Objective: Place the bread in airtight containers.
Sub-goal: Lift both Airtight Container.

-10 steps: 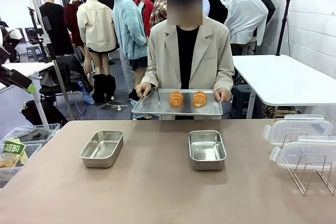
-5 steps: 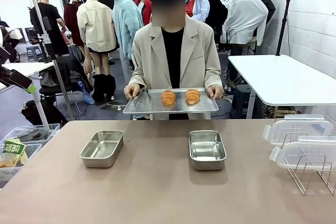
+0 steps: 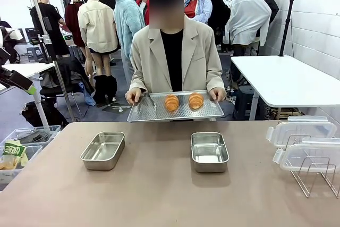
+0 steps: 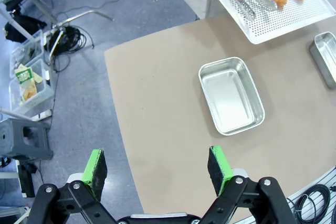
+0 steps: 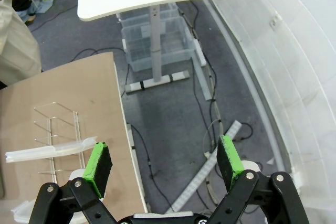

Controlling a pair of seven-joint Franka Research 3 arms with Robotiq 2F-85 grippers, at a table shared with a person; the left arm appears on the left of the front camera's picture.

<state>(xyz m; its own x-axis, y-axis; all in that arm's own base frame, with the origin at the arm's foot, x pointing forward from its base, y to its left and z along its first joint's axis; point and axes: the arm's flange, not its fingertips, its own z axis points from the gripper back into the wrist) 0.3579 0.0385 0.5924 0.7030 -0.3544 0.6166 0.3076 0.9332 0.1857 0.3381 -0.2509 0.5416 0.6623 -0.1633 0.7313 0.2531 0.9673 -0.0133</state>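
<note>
Brown tabletop (image 3: 159, 200) carries two empty steel containers (image 3: 103, 150); both croissants (image 3: 171, 102) sit on the person's hand-held perforated tray (image 3: 212, 112). My left jaws and right jaws stand apart, empty. Reaching at an unsteady tray, I could knock a croissant off.

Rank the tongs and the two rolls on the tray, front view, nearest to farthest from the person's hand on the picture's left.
1. Tongs, beside that hand at the tray's left end.
2. Left roll, mid-tray.
3. Right roll, nearer the other hand.
</note>
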